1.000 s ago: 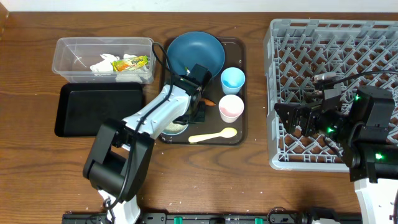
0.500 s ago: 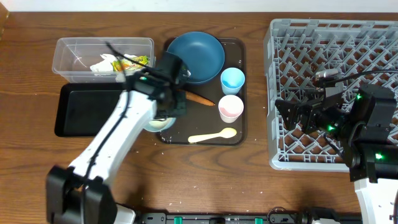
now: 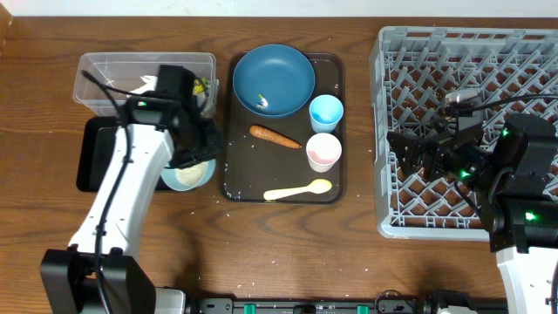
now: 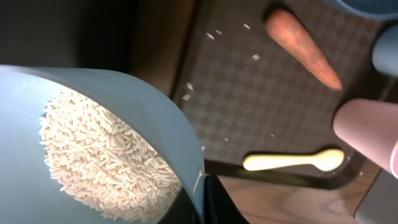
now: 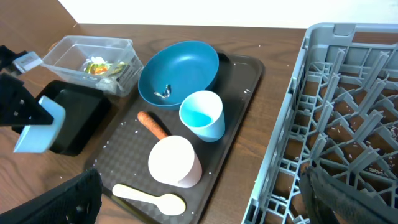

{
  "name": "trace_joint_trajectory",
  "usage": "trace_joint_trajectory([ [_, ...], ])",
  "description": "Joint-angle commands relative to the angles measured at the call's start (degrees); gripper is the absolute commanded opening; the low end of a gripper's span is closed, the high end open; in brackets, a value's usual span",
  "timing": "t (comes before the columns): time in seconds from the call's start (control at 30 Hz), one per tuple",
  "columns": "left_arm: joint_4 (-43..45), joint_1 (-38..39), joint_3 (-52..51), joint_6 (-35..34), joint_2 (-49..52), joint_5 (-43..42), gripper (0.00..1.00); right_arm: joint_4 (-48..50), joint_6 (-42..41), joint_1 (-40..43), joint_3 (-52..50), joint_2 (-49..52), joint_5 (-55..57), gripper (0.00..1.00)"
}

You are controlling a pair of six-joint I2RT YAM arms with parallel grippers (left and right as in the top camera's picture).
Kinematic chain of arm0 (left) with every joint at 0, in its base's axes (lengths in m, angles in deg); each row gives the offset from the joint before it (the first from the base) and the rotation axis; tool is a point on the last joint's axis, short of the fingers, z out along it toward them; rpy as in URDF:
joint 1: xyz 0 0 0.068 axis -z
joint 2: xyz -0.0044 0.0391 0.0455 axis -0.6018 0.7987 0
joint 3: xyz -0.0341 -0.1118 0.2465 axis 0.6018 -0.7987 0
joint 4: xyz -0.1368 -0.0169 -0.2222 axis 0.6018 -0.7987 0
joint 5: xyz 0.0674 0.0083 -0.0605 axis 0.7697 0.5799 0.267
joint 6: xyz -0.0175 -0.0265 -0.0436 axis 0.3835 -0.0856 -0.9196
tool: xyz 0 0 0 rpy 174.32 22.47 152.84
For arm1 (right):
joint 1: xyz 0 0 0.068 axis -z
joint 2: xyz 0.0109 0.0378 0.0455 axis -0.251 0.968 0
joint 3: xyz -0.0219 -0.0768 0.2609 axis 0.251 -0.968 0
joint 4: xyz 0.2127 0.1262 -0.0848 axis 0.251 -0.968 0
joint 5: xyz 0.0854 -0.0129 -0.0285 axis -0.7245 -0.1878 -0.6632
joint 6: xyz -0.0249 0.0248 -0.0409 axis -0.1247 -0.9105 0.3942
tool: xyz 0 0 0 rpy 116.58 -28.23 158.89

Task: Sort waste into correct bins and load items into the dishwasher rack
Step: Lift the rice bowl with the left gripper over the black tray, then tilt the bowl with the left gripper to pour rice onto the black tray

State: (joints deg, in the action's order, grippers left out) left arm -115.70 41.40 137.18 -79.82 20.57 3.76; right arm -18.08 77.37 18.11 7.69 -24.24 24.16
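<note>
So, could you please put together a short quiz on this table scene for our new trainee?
1. True or false: the carrot lies on the brown tray, apart from the blue plate.
2. What fills the light blue bowl gripped by the left tool? A soup; B rice; C nothing.
3. Fill in the blank: the right tool hangs open over the grey ____.
Key: 1 true; 2 B; 3 rack.
</note>
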Motion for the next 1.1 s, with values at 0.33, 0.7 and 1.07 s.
trace_joint_trajectory([
  [0.33, -1.1, -12.2, 1.2, 6.9, -0.9, -7.1, 0.06, 0.2, -1.0, 0.1, 1.2, 0.1, -0.5, 0.99],
  [0.7, -1.0, -18.2, 1.2, 10.9, -0.9, -11.5, 0.06, 0.2, -1.5, 0.1, 1.2, 0.1, -0.5, 0.99],
  [1.07, 1.1, -26.0, 1.2, 14.3, -0.7, -18.9, 0.06, -0.3, -1.5, 0.1, 1.2, 0.1, -0.5, 0.99],
])
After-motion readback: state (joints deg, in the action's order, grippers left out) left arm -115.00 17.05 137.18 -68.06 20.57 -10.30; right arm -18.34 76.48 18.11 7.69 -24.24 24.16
